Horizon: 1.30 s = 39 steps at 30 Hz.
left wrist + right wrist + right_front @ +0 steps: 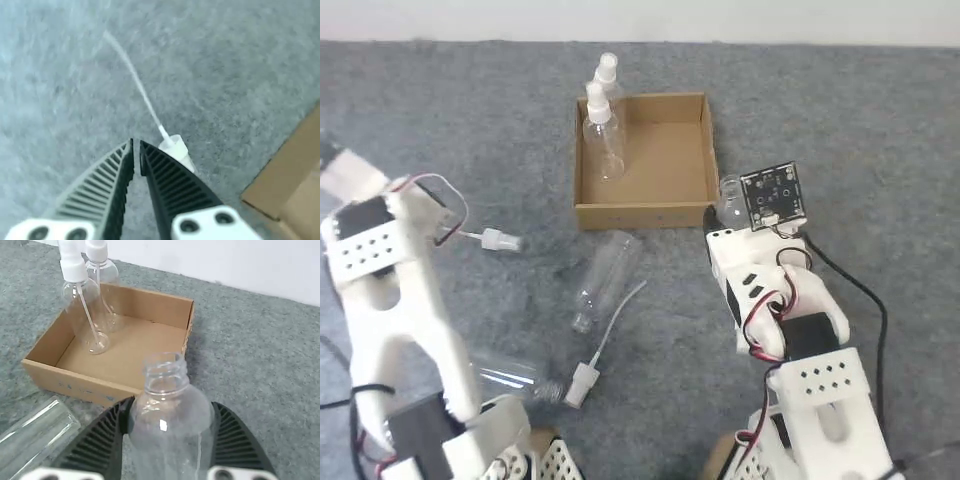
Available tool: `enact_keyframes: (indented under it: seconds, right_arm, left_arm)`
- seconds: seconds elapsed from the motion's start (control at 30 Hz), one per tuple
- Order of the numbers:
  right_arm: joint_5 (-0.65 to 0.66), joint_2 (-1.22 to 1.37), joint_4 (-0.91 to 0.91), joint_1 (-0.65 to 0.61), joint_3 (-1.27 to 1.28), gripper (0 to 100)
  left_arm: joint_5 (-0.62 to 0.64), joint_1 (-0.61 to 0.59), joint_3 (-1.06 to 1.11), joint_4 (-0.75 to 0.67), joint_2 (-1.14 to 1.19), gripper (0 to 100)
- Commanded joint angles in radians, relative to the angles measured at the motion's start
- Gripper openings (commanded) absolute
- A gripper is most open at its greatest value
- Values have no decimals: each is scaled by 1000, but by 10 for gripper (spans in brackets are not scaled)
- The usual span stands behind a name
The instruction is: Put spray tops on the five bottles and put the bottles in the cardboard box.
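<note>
My right gripper (170, 420) is shut on a clear bottle (162, 385) that stands upright with its neck bare. It hovers just off the right front corner of the cardboard box (640, 215), where the high view shows the held bottle (728, 190). Two bottles with white spray tops (603, 135) (80, 295) stand in the box's far left corner. My left gripper (136, 145) is shut with nothing between its fingers, low over the carpet. A loose spray top (175, 147) lies right beside its tip, its tube stretching away. The same top (500, 240) lies left of the box.
A bare bottle (605, 275) lies on the grey carpet in front of the box, and another (510, 375) lies nearer the left arm's base. A second loose spray top (582, 380) with a long tube lies between them. The carpet right of the box is open.
</note>
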Motion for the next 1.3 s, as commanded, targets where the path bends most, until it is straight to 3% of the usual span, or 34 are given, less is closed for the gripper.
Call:
enact_keyframes:
  seconds: [0.0,0.27,0.43,0.77,0.9,1.1,1.27]
  right_arm:
    - [14,-25,-25,-10,-11,136]
    - [15,-25,-24,-10,-11,136]
    - [15,-25,-24,-10,-11,136]
    - [15,-25,-24,-10,-11,136]
    - [17,-25,-24,-10,-11,136]
    - [18,-25,-25,-7,-11,136]
    - [43,-25,-25,-8,-11,136]
  left_arm:
    - [-264,0,-145,51,-3,13]
    - [-710,51,-193,71,0,23]
    - [-913,71,-259,173,69,102]
    - [-1418,74,-783,545,534,169]
    - [-1591,74,-960,623,643,183]
    - [-1781,84,-1007,621,729,184]
    - [-1850,117,-1004,621,763,184]
